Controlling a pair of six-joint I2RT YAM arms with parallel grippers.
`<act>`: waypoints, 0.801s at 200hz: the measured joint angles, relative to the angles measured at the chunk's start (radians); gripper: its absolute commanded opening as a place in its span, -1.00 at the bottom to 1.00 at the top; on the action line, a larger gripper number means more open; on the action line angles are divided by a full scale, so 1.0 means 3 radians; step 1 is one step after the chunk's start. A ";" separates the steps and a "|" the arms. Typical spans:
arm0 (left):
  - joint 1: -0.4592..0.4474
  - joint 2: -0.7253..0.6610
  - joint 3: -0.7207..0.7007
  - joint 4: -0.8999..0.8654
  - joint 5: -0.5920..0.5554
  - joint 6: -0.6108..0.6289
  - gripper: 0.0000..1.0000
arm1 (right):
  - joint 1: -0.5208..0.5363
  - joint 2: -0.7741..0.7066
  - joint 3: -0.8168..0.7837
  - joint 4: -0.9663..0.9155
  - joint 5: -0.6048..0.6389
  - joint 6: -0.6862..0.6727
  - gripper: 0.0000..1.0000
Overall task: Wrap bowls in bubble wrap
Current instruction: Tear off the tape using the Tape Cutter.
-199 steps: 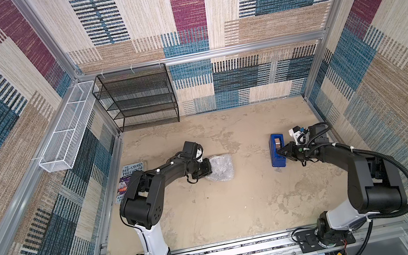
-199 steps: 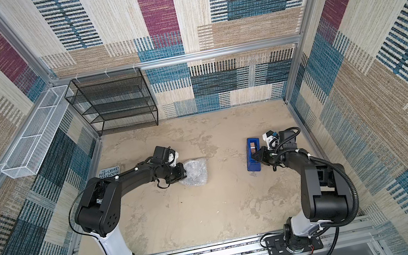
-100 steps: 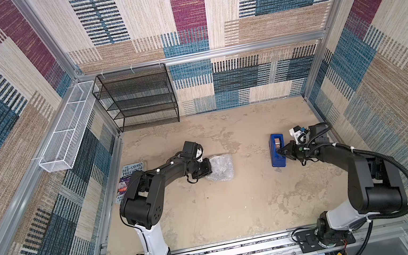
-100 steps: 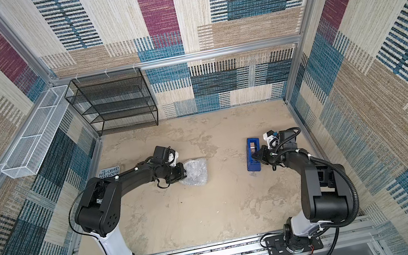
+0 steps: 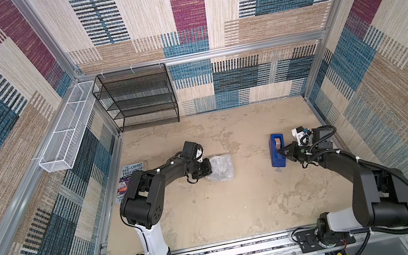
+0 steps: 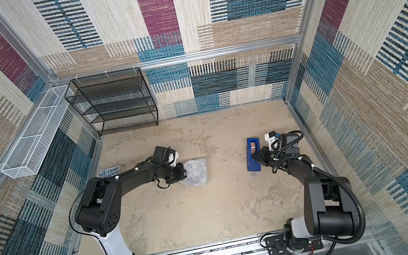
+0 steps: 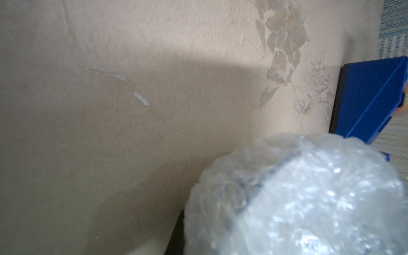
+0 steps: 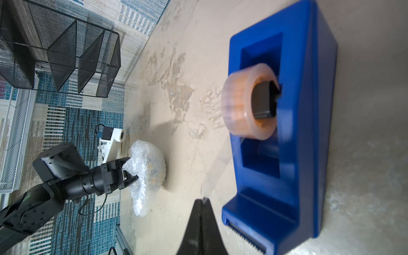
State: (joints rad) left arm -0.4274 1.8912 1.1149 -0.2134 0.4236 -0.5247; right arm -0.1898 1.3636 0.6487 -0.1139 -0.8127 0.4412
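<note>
1. The beige, patchy table [image 5: 238,206] fills the floor of the cell between patterned walls.
2. A black mesh shelf rack [image 5: 142,99] stands at the far edge, against the back wall.
3. A white wire basket [image 5: 68,128] hangs on the left wall, above the table.
4. A book [image 5: 131,171] lies flat by the left wall, partly under the left arm.
5. The bubble wrap [image 5: 220,167] sits left of centre as a rounded, crinkled bundle. Of the bowl [image 7: 262,176] only a dark curved line shows through the plastic in the left wrist view – the rest is hidden.
6. A blue tape dispenser [image 5: 277,162] stands well apart from the bundle, towards the right wall.
7. Its tape roll [image 8: 240,106] is clear with an orange tint and sits on the hub.
8. The left gripper [image 8: 132,174] lies low on the table at the bundle's left edge, its jaws nearly together and pinching a fold of the bubble wrap.
9. The right gripper [image 8: 202,202] hovers just beside the dispenser's toothed cutter end, jaws pressed together – whether a tape end is caught between them cannot be told.
</note>
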 measured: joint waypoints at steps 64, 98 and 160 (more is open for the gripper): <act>-0.0001 0.0029 0.0000 0.0081 0.0029 0.0000 -1.00 | 0.0000 -0.0455 -0.0320 -0.0004 -0.0023 0.0163 -1.00; -0.0001 0.0034 0.0000 0.0090 0.0036 0.0000 -1.00 | 0.0000 -0.0669 -0.0481 -0.0042 -0.0020 0.0197 -1.00; -0.0001 0.0042 -0.0008 0.0123 0.0067 0.0000 -1.00 | 0.0000 -0.1045 -0.0724 -0.0161 0.0031 0.0234 -1.00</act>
State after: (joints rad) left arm -0.4278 1.9038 1.1126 -0.1764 0.4438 -0.5247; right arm -0.1898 1.0500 0.4316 -0.1623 -0.8036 0.5114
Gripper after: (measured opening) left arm 0.141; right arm 0.048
